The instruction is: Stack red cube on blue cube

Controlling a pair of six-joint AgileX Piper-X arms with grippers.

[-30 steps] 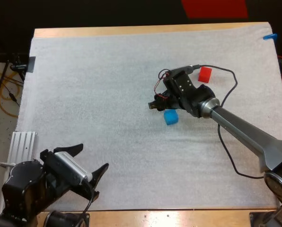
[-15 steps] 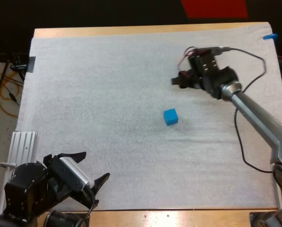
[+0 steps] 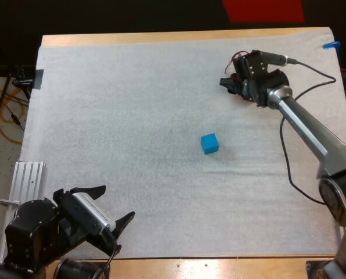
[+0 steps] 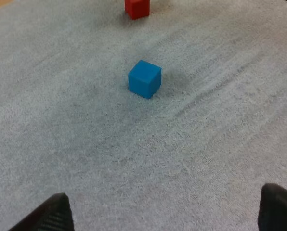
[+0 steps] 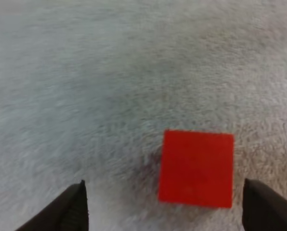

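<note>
Red cube [image 5: 196, 168]: flat on the white mat [image 3: 132, 104], near the far right side, ungrasped.
Right gripper [image 5: 166, 211]: over the red cube, fingers spread wide and holding nothing – the cube sits off-centre between them.
Blue cube [image 3: 209, 143]: alone mid-mat, well apart from the red cube, top bare.
Step in hand: lining up to pick the red cube, by my judgement.
Next move: centre on the cube, lower, close on two opposite faces – then carry it to the blue cube.
Left gripper [image 4: 167, 211]: wide open, empty, at the near edge.
</note>
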